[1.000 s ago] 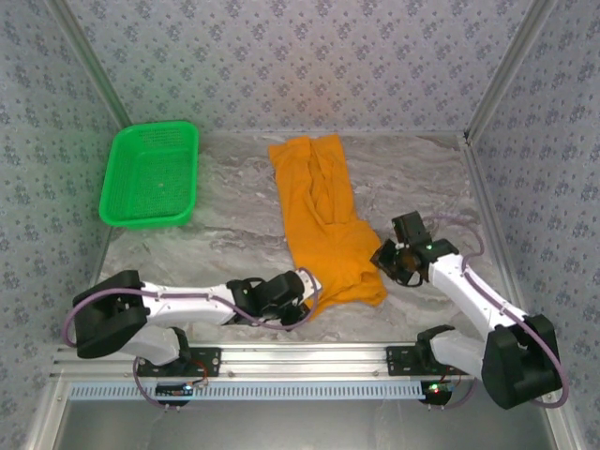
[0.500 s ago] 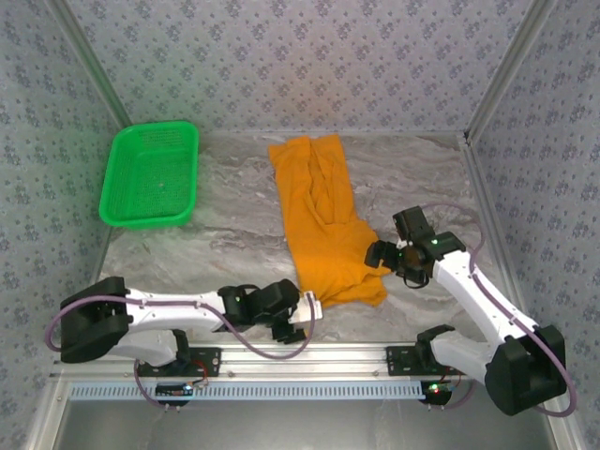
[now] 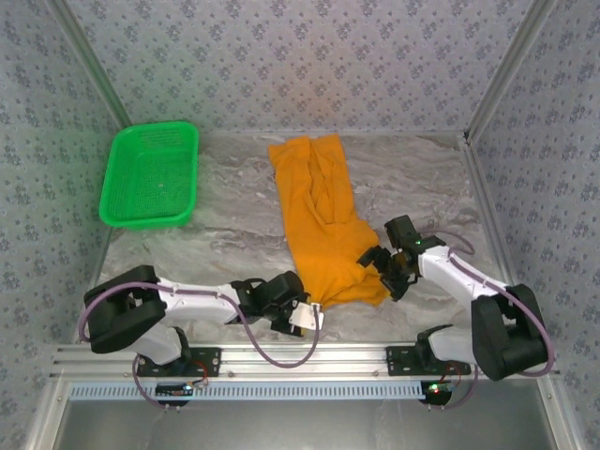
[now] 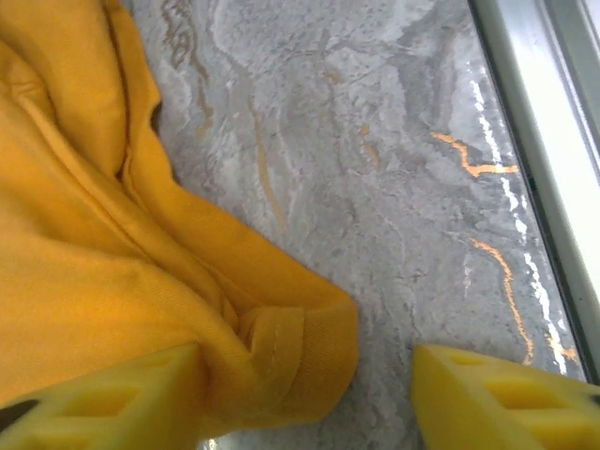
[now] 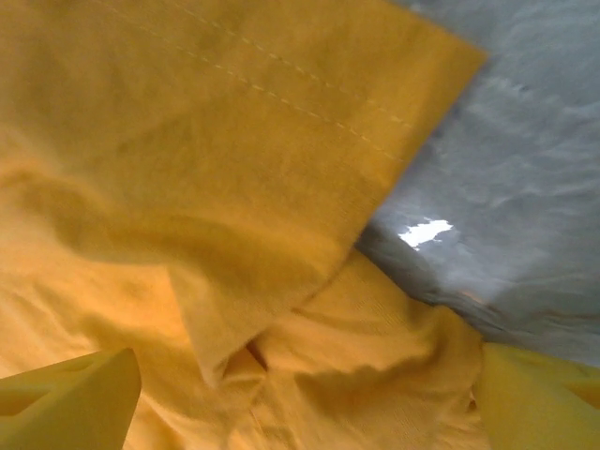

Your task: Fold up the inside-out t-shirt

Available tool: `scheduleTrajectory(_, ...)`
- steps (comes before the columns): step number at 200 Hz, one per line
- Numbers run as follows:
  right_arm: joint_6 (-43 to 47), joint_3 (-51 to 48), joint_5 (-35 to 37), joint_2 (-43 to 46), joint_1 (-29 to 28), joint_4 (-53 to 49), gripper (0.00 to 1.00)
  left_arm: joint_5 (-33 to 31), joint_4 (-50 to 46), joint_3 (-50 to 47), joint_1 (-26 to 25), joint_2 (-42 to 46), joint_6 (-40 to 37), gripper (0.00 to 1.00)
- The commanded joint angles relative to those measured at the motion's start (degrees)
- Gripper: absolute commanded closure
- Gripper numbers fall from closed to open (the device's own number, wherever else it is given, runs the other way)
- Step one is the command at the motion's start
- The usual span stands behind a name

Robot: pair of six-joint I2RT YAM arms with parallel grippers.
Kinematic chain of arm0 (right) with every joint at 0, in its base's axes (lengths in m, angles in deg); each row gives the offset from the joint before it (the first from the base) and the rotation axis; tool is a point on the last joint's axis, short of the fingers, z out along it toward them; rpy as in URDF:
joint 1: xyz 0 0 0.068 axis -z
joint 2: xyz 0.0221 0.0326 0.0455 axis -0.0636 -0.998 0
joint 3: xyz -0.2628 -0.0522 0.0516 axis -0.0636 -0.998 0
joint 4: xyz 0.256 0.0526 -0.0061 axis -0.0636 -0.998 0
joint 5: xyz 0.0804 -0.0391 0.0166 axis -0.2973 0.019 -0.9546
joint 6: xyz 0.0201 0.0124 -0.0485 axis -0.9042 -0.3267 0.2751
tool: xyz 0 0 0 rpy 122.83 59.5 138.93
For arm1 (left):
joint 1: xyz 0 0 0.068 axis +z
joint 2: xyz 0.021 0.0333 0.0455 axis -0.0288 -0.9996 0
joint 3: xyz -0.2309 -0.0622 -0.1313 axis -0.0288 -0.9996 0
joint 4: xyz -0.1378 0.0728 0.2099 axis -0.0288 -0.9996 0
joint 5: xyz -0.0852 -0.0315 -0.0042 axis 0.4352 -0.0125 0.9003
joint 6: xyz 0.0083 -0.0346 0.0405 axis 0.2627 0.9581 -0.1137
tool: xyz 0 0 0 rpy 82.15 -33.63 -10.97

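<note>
Lying bunched, one orange t-shirt, one green basket — left jaws spread, right jaws spread.

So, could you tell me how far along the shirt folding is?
The t-shirt already lies as a narrow lengthwise strip. In hand: the open left gripper straddles its near corner, and the open right gripper hovers over the opposite edge. Left: likely gripping and folding it crosswise.

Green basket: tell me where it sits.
In the top view the green basket sits at the far-left corner of the table, left of the orange t-shirt.
</note>
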Motion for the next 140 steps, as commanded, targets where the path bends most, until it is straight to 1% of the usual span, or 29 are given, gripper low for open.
scheduleTrajectory(1, -6.7, -2.7, -2.5, -3.0, -0.6, 4.8, 0.11, -0.6, 4.9, 0.5, 0.7, -4.0, -1.8, 0.59)
scheduleTrajectory(10, -6.2, -2.8, -1.1, -3.5, -0.7, 3.7, 0.19, 0.7, 4.6, 0.4, 0.7, -4.0, -1.0, 0.69)
scheduleTrajectory(14, -5.9, -2.9, -0.5, -3.4, -0.7, 3.4, 0.25, 1.3, 4.3, 0.6, 0.7, -3.9, -0.7, 0.74)
scheduleTrajectory(17, -5.7, -2.9, -0.1, -3.2, -0.7, 3.1, 0.32, 1.8, 4.0, 0.7, 0.7, -3.7, -0.5, 0.78)
scheduleTrajectory(26, -5.2, -2.9, 2.1, -1.9, -0.8, 1.4, 0.56, 2.7, 2.9, 1.4, 0.7, -3.2, 0.4, 0.94)
scheduleTrajectory(30, -5.2, -2.9, 3.4, -0.9, -0.8, 0.0, 0.64, 3.1, 2.1, 1.7, 0.7, -2.9, 0.9, 0.99)
scheduleTrajectory(36, -5.1, -2.8, 5.2, 0.9, -0.8, -2.0, 0.76, 4.3, 0.3, 2.5, 0.6, -2.1, 1.2, 1.0)
scheduleTrajectory(44, -5.0, -2.5, 7.9, 3.8, -0.9, -5.9, 0.89, 5.7, -2.8, 3.6, 0.5, -0.4, 2.3, 1.0)
scheduleTrajectory(48, -5.0, -2.2, 9.4, 5.4, -0.9, -8.0, 0.93, 6.3, -4.0, 4.1, 0.5, 0.6, 3.1, 1.0)
scheduleTrajectory(56, -5.0, -1.8, 12.0, 8.8, -1.1, -12.5, 1.0, 7.7, -7.0, 5.3, 0.2, 2.9, 4.3, 1.0)
scheduleTrajectory(66, -5.5, -1.4, 14.0, 13.2, -1.2, -17.8, 1.0, 10.7, -10.6, 6.4, -0.3, 6.1, 5.9, 1.0)
scheduleTrajectory(84, -7.6, -0.6, 15.0, 21.9, -2.5, -26.4, 1.0, 16.7, -15.4, 8.5, -2.2, 10.6, 10.4, 1.0)
scheduleTrajectory(106, -13.7, 1.9, 16.0, 32.1, -6.1, -35.0, 1.0, 18.8, -15.9, 10.3, -5.2, 14.6, 21.6, 1.0)
scheduleTrajectory(127, -16.2, 8.6, 18.5, 36.0, -9.3, -40.2, 1.0, 23.3, -17.7, 14.2, -5.8, 16.9, 30.9, 1.0)
scheduleTrajectory(140, -14.8, 14.4, 21.1, 34.8, -9.8, -41.3, 1.0, 22.9, -18.6, 16.3, -5.6, 18.2, 33.6, 1.0)
